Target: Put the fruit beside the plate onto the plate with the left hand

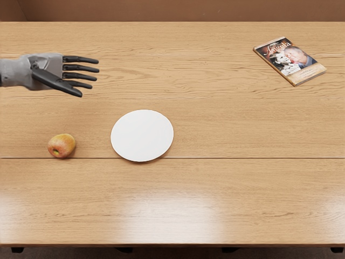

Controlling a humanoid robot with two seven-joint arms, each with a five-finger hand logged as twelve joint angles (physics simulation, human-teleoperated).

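A red-and-yellow apple (61, 145) lies on the wooden table, to the left of a white round plate (142, 135) with a gap between them. My left hand (75, 75) reaches in from the left edge, well behind the apple and above the table. Its black fingers (81, 68) are stretched out straight toward the right and hold nothing. The plate has nothing on it.
A book (289, 60) with a photo cover lies at the far right of the table. The table's front edge (172, 245) runs along the bottom of the view.
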